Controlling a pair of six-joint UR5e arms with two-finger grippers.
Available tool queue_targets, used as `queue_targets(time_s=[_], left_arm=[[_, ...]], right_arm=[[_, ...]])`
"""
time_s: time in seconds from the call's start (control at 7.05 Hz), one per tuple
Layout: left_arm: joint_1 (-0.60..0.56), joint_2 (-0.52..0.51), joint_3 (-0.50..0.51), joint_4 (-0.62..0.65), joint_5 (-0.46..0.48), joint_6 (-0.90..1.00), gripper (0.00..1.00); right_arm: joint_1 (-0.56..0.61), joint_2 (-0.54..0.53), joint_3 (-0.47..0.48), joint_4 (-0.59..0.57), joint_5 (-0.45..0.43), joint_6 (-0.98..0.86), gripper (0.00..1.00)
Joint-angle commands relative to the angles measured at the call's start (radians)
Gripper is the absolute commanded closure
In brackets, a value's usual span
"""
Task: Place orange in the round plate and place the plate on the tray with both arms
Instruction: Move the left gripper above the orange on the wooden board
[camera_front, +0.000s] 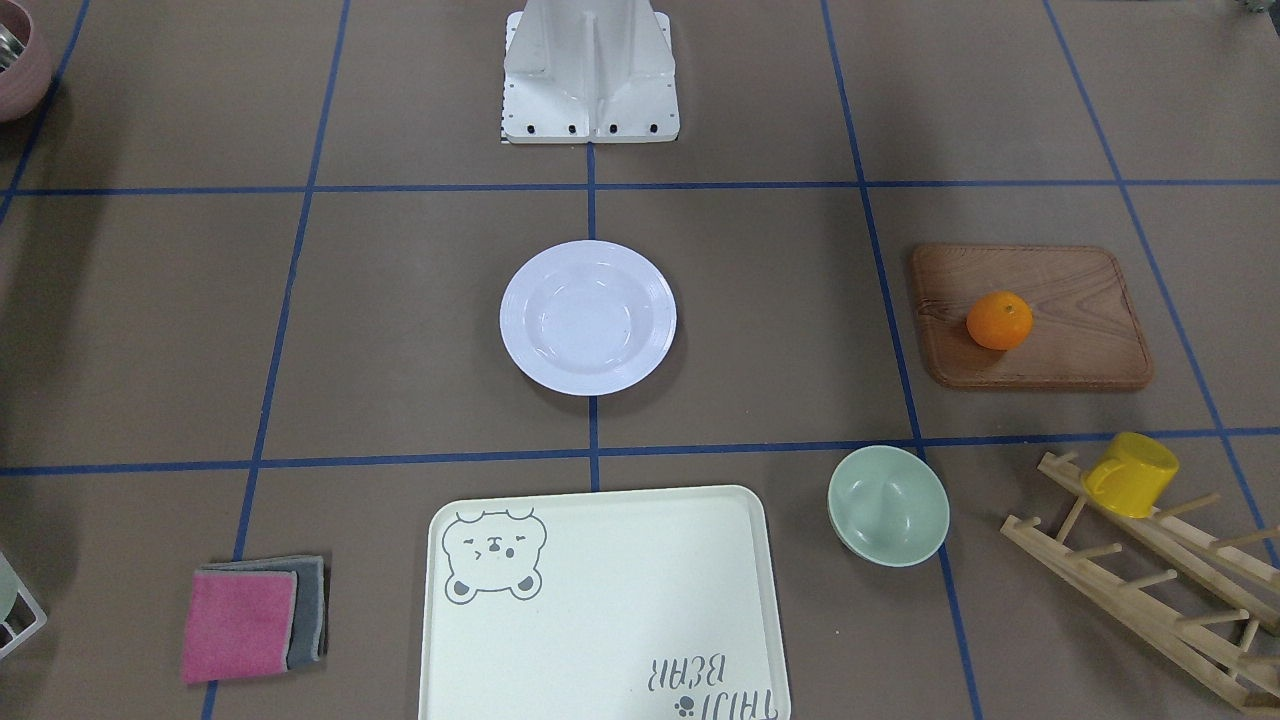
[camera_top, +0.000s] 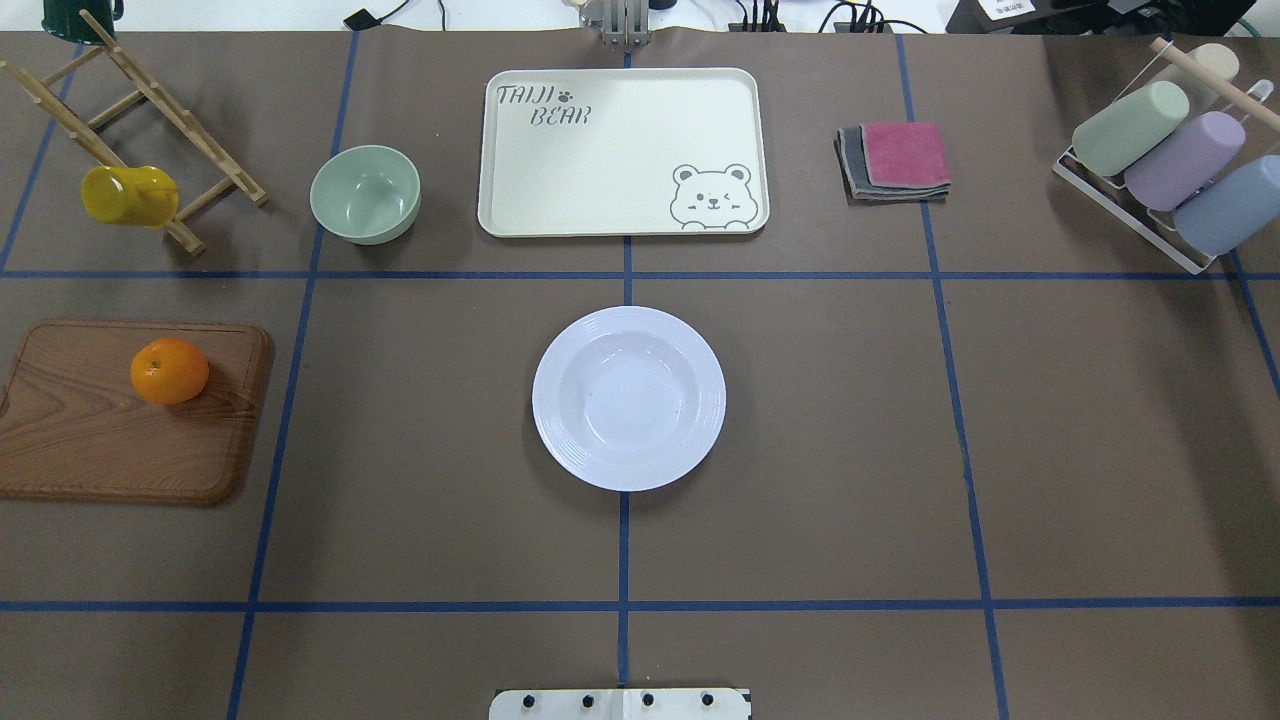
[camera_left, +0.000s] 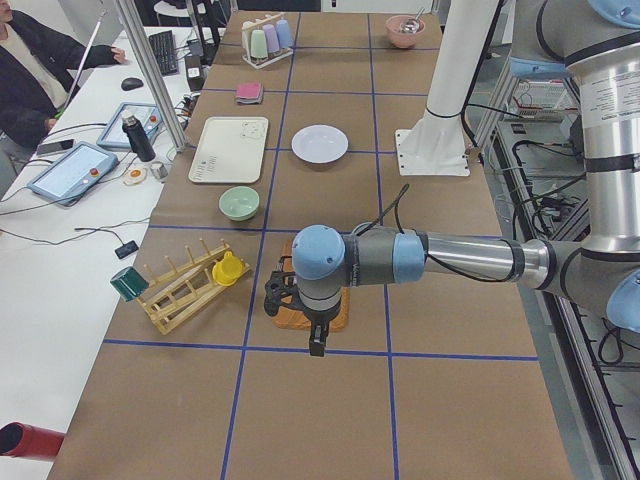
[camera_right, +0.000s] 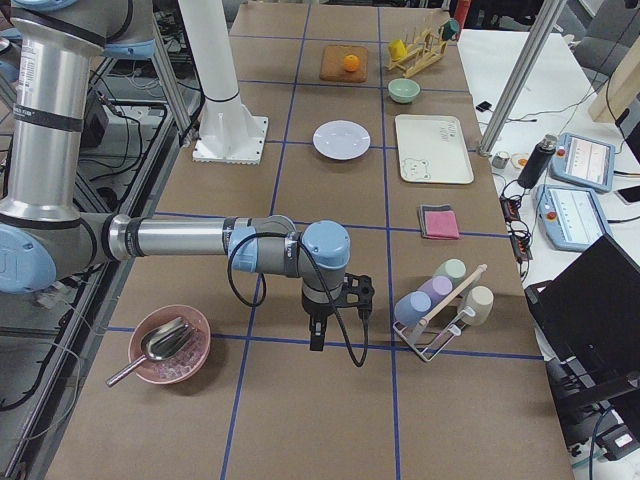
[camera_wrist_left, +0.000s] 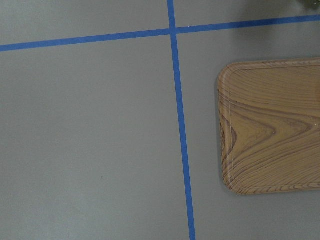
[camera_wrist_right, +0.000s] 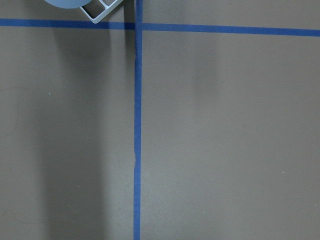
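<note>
The orange (camera_front: 999, 320) (camera_top: 169, 371) rests on a brown wooden board (camera_front: 1060, 340) at the robot's left. The white round plate (camera_front: 588, 317) (camera_top: 628, 398) sits in the table's middle with nothing in it. Beyond it lies the cream bear tray (camera_front: 600, 590) (camera_top: 620, 150), bare. My left gripper (camera_left: 316, 345) hangs over bare table just past the board's left end and shows only in the exterior left view, where the orange is hidden behind it. My right gripper (camera_right: 316, 340) hangs over bare table at the far right end. Both are open.
A pale-green bowl (camera_top: 365, 193) stands left of the tray, and folded cloths (camera_top: 895, 160) right of it. A yellow mug (camera_top: 128, 195) hangs on a wooden rack. A cup rack (camera_top: 1170, 160) and a pink bowl (camera_right: 170, 345) sit near the right arm. A person (camera_left: 35, 60) sits beside the table.
</note>
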Motion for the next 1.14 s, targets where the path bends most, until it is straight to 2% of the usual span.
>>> queue_targets(time_s=[0.0, 0.28, 0.57, 0.71, 0.99], left_arm=[[-0.002, -0.002, -0.019, 0.002, 0.0, 0.0, 0.01], [0.0, 0.001, -0.044, 0.005, 0.0, -0.003, 0.01], [0.003, -0.017, -0.045, -0.018, -0.003, -0.006, 0.01], [0.006, -0.037, -0.042, -0.07, -0.003, -0.003, 0.01], [0.04, -0.097, 0.0, -0.235, -0.003, -0.009, 0.01]], right_arm=[[0.0, 0.002, 0.0, 0.0, 0.001, 0.0, 0.0], [0.0, 0.003, 0.011, 0.0, 0.007, 0.0, 0.0], [-0.053, 0.027, 0.026, 0.001, 0.008, 0.002, 0.0], [-0.057, 0.063, 0.04, 0.032, 0.043, 0.009, 0.0], [-0.057, 0.121, 0.016, 0.189, 0.057, 0.017, 0.0]])
